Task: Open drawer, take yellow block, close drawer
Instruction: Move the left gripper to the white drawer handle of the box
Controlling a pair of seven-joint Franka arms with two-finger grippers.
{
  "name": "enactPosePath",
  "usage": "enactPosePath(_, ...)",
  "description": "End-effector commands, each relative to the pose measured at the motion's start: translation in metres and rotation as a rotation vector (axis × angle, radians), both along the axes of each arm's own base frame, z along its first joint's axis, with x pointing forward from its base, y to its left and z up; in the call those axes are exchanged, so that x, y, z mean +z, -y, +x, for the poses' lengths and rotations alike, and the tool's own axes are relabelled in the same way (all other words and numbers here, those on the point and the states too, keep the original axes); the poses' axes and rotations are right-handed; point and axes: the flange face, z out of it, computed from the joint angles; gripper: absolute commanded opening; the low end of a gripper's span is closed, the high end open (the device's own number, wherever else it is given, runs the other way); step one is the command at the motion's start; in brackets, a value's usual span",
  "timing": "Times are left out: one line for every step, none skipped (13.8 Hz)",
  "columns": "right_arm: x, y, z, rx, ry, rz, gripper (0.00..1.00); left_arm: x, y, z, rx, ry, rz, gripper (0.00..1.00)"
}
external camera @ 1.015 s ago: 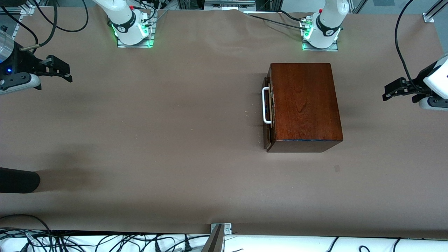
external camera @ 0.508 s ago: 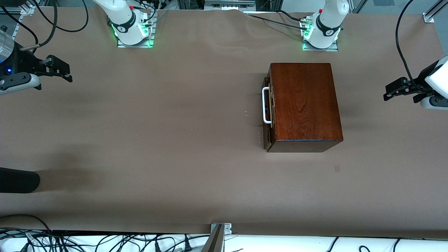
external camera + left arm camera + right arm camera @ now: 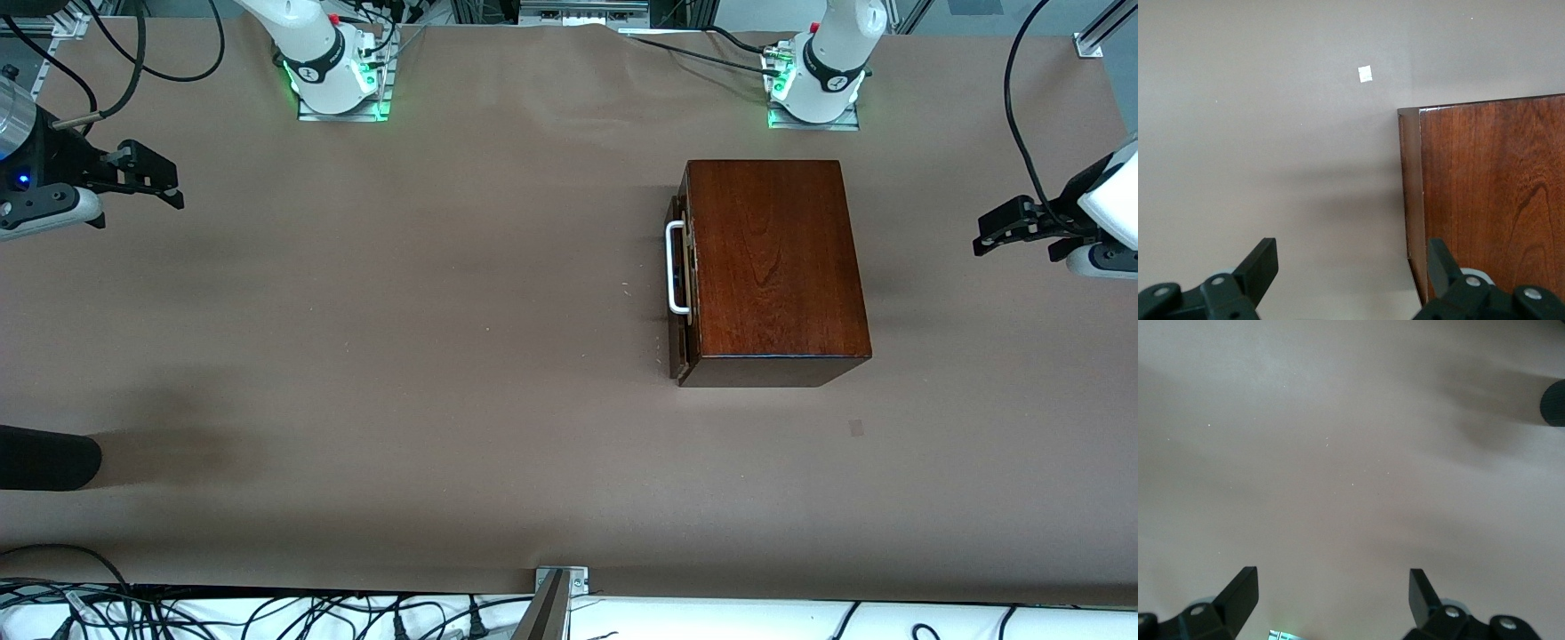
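The left gripper [image 3: 985,238] had not shifted since the earlier frames; nothing else moved. Its fingers [image 3: 1261,261] were spread, empty, hovering over the table [image 3: 444,356] toward the left arm's end from the box [image 3: 773,267]. The drawer [image 3: 677,289] was closed; block unseen. The right gripper [image 3: 164,188] waited well away from the box, fingers [image 3: 1241,590] apart.

White arms, black end effectors, green-lit bases

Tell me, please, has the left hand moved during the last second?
No: the left hand has stayed away from the box, toward the left arm's end of the table.
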Motion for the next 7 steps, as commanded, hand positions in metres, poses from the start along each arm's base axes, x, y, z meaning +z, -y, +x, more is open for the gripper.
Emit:
enactPosePath(0.006, 0.002, -0.002, -0.007, 0.001, 0.016, 1.0, 0.013, 0.029, -0.002, -0.052, 0.0, -0.028, 1.0)
enactPosePath(0.005, 0.002, -0.001, -0.007, 0.001, 0.016, 1.0, 0.02, 0.048, -0.004, -0.076, 0.001, -0.029, 1.0)
enactPosePath(0.007, 0.002, -0.001, -0.007, 0.004, 0.016, 1.0, 0.025, 0.071, -0.005, -0.087, -0.004, -0.029, 1.0)
enactPosePath(0.007, 0.001, -0.001, -0.005, 0.004, 0.016, 1.0, 0.024, 0.099, -0.008, -0.082, -0.011, -0.027, 1.0)
enactPosePath(0.007, 0.0, -0.001, -0.004, 0.004, 0.016, 1.0, 0.021, 0.129, -0.012, -0.058, -0.016, -0.023, 1.0)
enactPosePath(0.007, 0.0, -0.001, -0.002, 0.004, 0.016, 1.0, 0.01, 0.157, -0.011, -0.041, -0.034, -0.021, 1.0)
enactPosePath(0.007, 0.0, -0.001, -0.002, 0.004, 0.016, 1.0, -0.001, 0.183, -0.01, -0.043, -0.048, -0.023, 1.0)
